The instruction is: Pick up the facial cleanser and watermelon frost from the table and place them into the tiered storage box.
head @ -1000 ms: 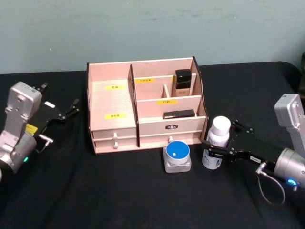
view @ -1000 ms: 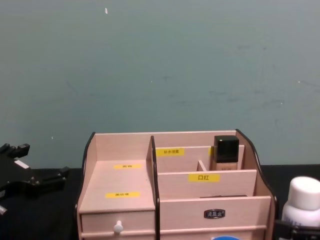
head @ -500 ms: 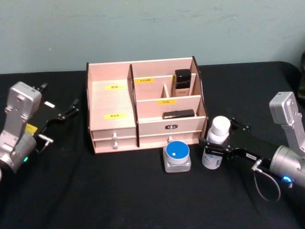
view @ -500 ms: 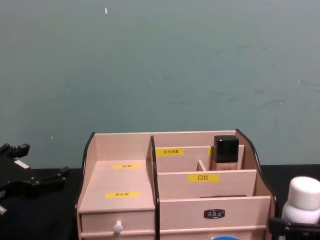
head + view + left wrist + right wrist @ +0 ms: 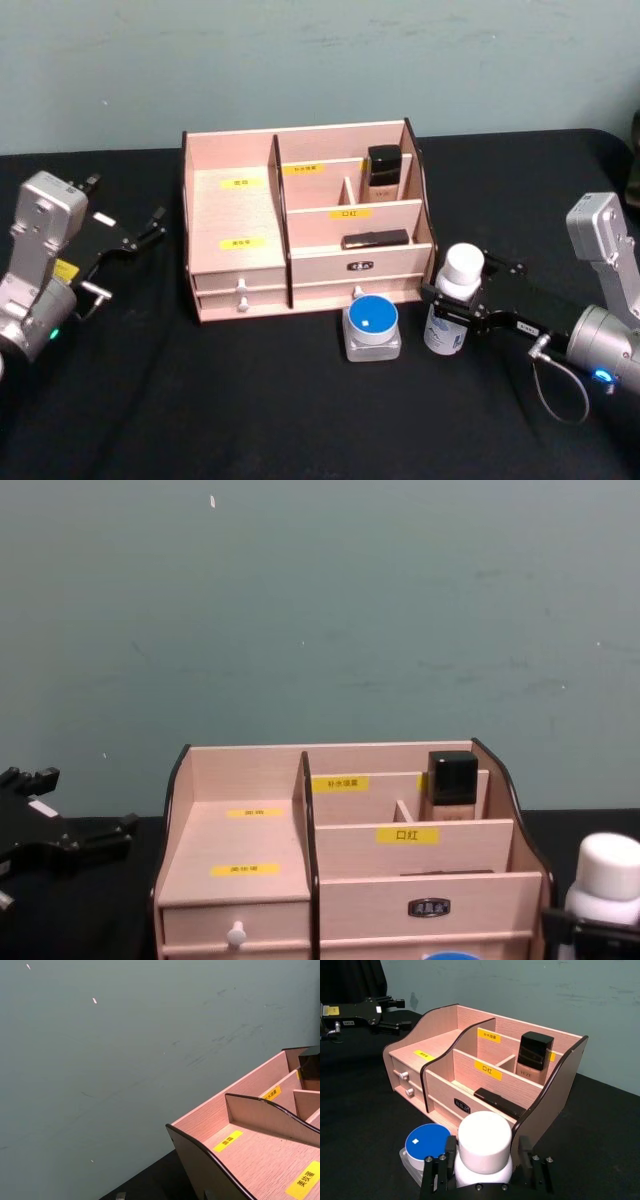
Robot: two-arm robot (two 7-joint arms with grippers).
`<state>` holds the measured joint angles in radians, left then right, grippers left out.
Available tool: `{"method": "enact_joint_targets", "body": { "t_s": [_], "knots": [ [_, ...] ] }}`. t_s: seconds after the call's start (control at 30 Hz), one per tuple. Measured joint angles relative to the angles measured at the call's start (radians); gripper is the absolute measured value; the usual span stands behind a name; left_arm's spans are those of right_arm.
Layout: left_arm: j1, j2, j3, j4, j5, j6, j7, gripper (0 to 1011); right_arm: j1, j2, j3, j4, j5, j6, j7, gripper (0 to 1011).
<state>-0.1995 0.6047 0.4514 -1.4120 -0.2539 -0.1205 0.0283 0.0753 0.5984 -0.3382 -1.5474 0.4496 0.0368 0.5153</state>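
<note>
While standing on the table (image 5: 250, 400) just right of the watermelon frost (image 5: 371, 328), the facial cleanser (image 5: 463, 266) sits between the closing right gripper (image 5: 455, 306) fingers. Tiered storage box (image 5: 235, 212) just behind both. Left gripper (image 5: 128, 205) off to its left, fingers spread.

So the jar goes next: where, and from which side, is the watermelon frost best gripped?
Probably from above, jaws across the round blue lid of the watermelon frost: it stands squat and upright, with the tiered storage box close behind and the facial cleanser, at the right gripper, close beside. The left gripper idles far left.
</note>
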Motion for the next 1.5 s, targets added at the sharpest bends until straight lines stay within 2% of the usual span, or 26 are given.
{"method": "enact_joint_targets", "body": {
  "t_s": [0.23, 0.3, 0.8, 1.0, 1.23, 1.5],
  "knots": [
    [0.0, 0.0, 0.0, 0.0, 0.0, 0.0, 0.0, 1010, -0.001, 0.0, 0.0, -0.001, 0.0, 0.0, 0.0, 605],
    [0.0, 0.0, 0.0, 0.0, 0.0, 0.0, 0.0, 1010, -0.001, 0.0, 0.001, -0.001, 0.0, 0.0, 0.0, 593],
    [0.0, 0.0, 0.0, 0.0, 0.0, 0.0, 0.0, 1010, -0.001, 0.001, 0.001, -0.001, 0.002, 0.0, 0.0, 593],
    [0.0, 0.0, 0.0, 0.0, 0.0, 0.0, 0.0, 1009, -0.003, 0.005, 0.005, -0.011, 0.017, 0.01, 0.005, 593],
    [0.0, 0.0, 0.0, 0.0, 0.0, 0.0, 0.0, 1010, -0.011, 0.028, 0.021, -0.074, 0.023, 0.029, -0.009, 593],
    [0.0, 0.0, 0.0, 0.0, 0.0, 0.0, 0.0, 1010, -0.005, 0.054, 0.043, -0.186, 0.039, 0.049, -0.017, 593]
  ]
}}
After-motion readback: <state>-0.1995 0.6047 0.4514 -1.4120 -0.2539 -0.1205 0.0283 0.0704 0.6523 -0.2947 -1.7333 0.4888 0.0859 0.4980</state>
